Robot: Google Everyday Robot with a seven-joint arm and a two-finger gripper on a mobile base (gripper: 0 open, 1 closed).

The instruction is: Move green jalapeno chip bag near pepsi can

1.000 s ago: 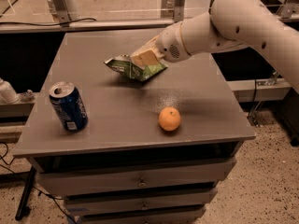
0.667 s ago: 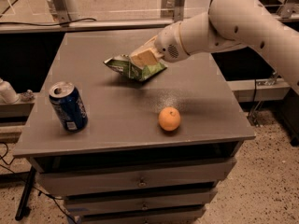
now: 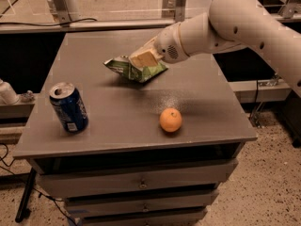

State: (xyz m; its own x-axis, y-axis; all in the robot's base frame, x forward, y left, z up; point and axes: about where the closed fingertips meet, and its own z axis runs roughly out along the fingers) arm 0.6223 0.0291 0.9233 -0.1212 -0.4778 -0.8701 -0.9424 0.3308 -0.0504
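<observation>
The green jalapeno chip bag (image 3: pixel 127 68) is a crinkled green foil bag, a little above the middle of the grey table top (image 3: pixel 117 112). My gripper (image 3: pixel 142 59) reaches in from the right and is opening at the bag's right part. The pepsi can (image 3: pixel 69 108), dark blue with a silver top, stands upright near the table's front left, well apart from the bag and to its lower left.
A round orange fruit (image 3: pixel 170 120) lies near the table's front, right of centre. My white arm (image 3: pixel 235 22) spans the table's right back corner. Drawers (image 3: pixel 141 182) sit under the table top. A rail and posts stand behind the table.
The gripper and the bag are still in the same place. The can and the orange have not moved.
</observation>
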